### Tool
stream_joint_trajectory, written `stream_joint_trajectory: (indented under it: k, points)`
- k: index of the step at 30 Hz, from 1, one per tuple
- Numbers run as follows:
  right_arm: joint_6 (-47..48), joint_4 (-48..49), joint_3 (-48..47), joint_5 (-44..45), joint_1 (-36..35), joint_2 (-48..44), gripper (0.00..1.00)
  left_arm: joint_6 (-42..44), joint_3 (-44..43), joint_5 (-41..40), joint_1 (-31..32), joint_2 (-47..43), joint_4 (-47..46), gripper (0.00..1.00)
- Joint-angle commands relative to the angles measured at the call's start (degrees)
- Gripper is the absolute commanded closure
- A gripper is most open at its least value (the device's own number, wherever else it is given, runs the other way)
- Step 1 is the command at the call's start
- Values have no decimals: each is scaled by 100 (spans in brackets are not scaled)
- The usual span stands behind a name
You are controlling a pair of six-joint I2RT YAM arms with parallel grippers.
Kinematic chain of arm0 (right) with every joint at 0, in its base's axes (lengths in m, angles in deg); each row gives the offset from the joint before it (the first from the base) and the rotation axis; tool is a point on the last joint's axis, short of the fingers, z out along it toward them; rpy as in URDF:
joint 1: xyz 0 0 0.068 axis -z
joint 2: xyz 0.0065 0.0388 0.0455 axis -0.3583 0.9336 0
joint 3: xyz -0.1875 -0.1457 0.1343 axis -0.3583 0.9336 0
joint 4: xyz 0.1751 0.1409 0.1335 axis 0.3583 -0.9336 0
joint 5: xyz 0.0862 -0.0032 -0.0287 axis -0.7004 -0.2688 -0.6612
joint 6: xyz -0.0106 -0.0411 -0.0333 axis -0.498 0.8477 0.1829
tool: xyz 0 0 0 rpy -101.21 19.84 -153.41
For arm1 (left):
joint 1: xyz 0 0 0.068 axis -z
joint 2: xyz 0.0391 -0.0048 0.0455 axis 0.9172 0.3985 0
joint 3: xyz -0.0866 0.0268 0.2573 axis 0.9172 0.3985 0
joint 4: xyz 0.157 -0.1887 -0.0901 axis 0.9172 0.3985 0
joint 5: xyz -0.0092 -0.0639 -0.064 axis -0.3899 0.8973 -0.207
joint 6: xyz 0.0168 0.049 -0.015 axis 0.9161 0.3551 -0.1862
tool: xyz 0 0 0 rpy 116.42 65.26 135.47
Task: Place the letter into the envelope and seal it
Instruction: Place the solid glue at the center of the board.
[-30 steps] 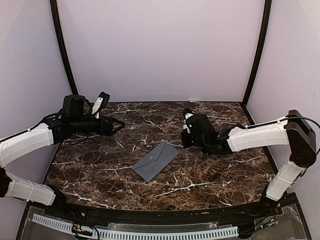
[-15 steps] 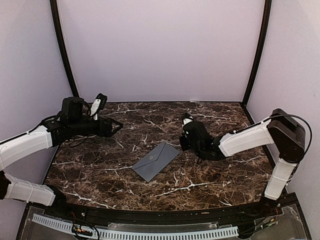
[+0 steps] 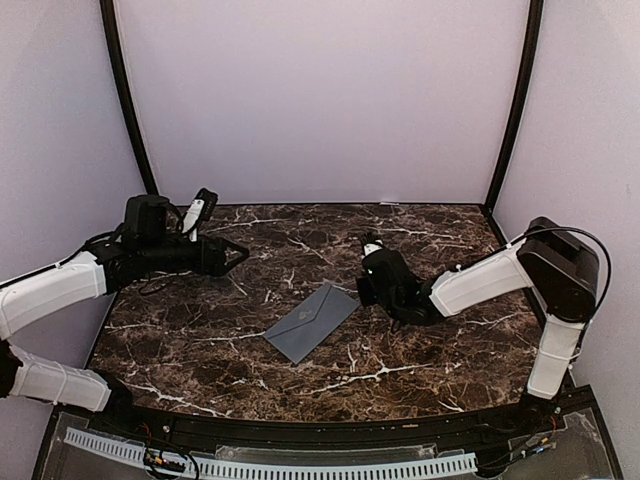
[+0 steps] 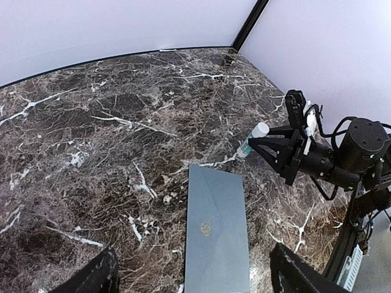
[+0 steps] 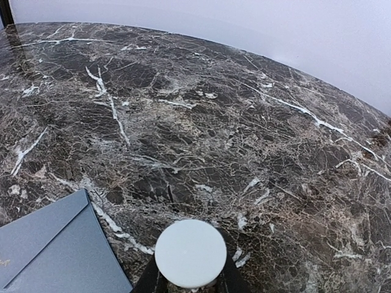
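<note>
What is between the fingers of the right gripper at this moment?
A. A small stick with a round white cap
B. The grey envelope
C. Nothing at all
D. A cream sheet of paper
A: in the right wrist view the right gripper is closed on a white-capped stick, while the envelope lies flat, apart from it.
</note>
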Motion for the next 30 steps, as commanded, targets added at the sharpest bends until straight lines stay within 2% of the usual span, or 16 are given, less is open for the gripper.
stream_joint_trajectory:
  k: [1, 8, 13, 30]
  points:
    - [-115, 245, 43, 65, 40, 147, 87, 8, 74, 234, -20, 49, -134, 16]
    - [-197, 254, 70, 26, 41, 245, 86, 21, 52, 295, -20, 100, -111, 16]
    - [-206, 271, 103, 18, 41, 234, 80, 21, 43, 317, -21, 120, -110, 16]
    - [-238, 329, 329, -2, 44, 42, 35, 27, 36, 318, -20, 120, -110, 16]
